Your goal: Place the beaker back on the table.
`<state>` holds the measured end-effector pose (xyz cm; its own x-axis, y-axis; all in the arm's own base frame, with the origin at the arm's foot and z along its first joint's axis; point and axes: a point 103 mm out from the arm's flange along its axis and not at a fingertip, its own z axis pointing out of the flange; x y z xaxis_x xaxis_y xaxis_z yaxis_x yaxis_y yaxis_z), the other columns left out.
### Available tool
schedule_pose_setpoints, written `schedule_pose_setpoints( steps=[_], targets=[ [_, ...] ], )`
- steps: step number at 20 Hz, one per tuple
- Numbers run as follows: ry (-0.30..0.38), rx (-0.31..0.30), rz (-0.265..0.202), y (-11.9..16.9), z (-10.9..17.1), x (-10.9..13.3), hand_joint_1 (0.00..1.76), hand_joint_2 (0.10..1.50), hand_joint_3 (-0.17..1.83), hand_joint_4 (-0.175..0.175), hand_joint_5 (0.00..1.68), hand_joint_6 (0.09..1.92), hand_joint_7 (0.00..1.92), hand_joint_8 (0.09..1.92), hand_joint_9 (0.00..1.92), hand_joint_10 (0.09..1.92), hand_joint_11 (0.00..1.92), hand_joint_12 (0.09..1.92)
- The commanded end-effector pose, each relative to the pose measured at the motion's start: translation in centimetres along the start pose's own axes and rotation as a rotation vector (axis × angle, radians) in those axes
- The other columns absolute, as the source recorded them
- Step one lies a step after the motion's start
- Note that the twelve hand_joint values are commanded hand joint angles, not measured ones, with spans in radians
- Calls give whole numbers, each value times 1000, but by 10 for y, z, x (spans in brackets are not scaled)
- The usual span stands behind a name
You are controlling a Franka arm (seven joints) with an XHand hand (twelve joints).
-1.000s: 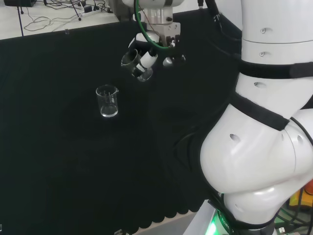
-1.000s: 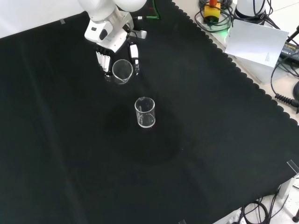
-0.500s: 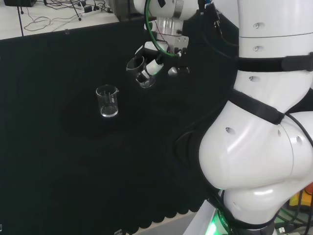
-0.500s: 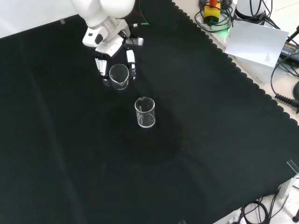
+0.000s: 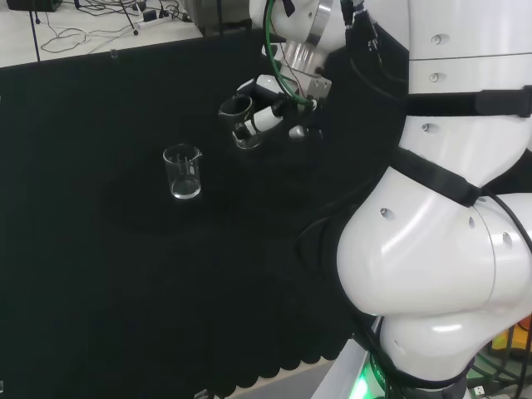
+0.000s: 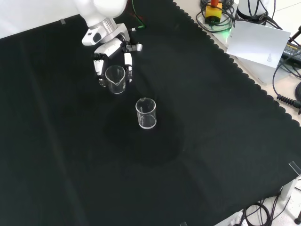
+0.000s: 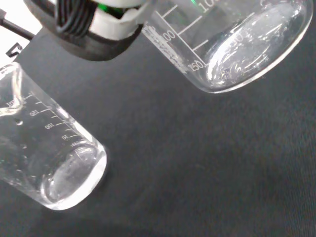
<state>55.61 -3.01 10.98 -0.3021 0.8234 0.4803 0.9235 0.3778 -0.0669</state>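
Observation:
A clear empty beaker (image 5: 238, 119) is held in the hand (image 5: 266, 117), whose fingers and thumb curl round its wall. In the front view the held beaker (image 6: 115, 79) hangs below the hand (image 6: 109, 44), slightly tilted and low over the black cloth; I cannot tell whether it touches. A second clear beaker (image 5: 182, 172) stands upright on the cloth, to the left of the hand in the head view. In the front view this standing beaker (image 6: 146, 113) is nearer and to the right. The wrist view shows the held beaker's base (image 7: 237, 49), a finger (image 7: 94, 29), and the standing beaker (image 7: 49, 158) apart from it.
The arm's large white links (image 5: 440, 249) rise at the right of the head view. Cables and a white sheet (image 6: 261, 42) lie beyond the cloth's scalloped edge at the front view's right. Bare black cloth (image 6: 211, 141) spreads around both beakers.
The wrist has turned and brought the held beaker more upright. In the front view the hand and beaker have shifted left and a little nearer. The standing beaker has not moved.

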Motion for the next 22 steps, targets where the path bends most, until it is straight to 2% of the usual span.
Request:
schedule_pose_setpoints(
  steps=[1,15,22],
  targets=[
    [22,-21,13,0,17,-13,1285,1107,-175,-105,1058,837,1287,690,1346,914,1111,790],
    [51,-43,25,5,34,-22,1289,1096,-175,-106,1086,785,1312,644,1355,869,1130,774],
    [69,-37,29,6,39,-26,1288,1093,-175,-96,1092,783,1323,612,1348,847,1137,768]
  ],
)
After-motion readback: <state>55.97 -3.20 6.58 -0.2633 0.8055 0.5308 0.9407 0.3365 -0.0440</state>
